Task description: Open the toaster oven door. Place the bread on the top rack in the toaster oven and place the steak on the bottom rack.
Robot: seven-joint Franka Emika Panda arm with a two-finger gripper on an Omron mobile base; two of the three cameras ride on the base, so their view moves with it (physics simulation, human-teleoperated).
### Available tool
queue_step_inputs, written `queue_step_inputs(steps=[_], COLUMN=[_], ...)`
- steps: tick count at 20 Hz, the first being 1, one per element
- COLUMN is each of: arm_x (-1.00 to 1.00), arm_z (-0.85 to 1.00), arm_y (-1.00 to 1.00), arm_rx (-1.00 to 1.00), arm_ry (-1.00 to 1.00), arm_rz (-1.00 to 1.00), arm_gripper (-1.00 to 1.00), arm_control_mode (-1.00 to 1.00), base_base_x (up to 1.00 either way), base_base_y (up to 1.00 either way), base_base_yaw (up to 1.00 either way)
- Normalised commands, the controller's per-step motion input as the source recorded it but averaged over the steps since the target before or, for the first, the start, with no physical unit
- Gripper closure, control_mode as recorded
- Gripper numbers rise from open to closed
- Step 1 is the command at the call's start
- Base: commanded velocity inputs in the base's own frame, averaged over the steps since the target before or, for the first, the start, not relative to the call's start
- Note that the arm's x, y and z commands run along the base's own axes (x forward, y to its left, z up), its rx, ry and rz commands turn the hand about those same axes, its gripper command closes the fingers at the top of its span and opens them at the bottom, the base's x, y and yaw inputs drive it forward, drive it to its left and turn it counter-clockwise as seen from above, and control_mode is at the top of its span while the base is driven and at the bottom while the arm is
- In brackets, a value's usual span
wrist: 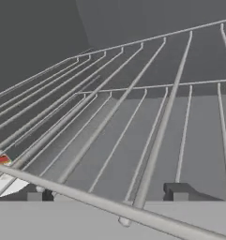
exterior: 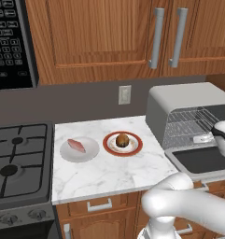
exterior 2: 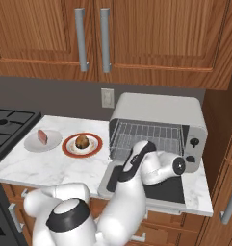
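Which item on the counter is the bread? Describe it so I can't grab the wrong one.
Start at the toaster oven with its door dropped open. On the marble counter just left of it sit two plates. The bread is the round brown roll on the red-rimmed plate nearer the oven; the farther white plate holds the flat pink steak.

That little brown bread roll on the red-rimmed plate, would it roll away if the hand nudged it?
Probably, somewhat. The bread looks round, so a sideways push could roll it. The red-rimmed plate has a raised rim that might catch it. It seems small, so likely light to lift.
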Motion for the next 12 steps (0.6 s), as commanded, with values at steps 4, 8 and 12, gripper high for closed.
queue_step_inputs(steps=[4,8,12], arm_x=[-0.6,-0.49,-0.7], arm_z=[-0.92,-0.93,-1.0], arm_y=[0.19,0.16,0.19], arm_rx=[0.0,0.0,0.0], arm_ry=[0.38,0.43,0.4], arm_rz=[-0.06,-0.05,-0.05], arm_gripper=[-1.0,-1.0,-1.0], arm_control_mode=[-1.0,-1.0,-1.0], base_base_x=[0.0,0.0,0.0], base_base_y=[0.0,0.0,0.0], base_base_yaw=[0.0,0.0,0.0])
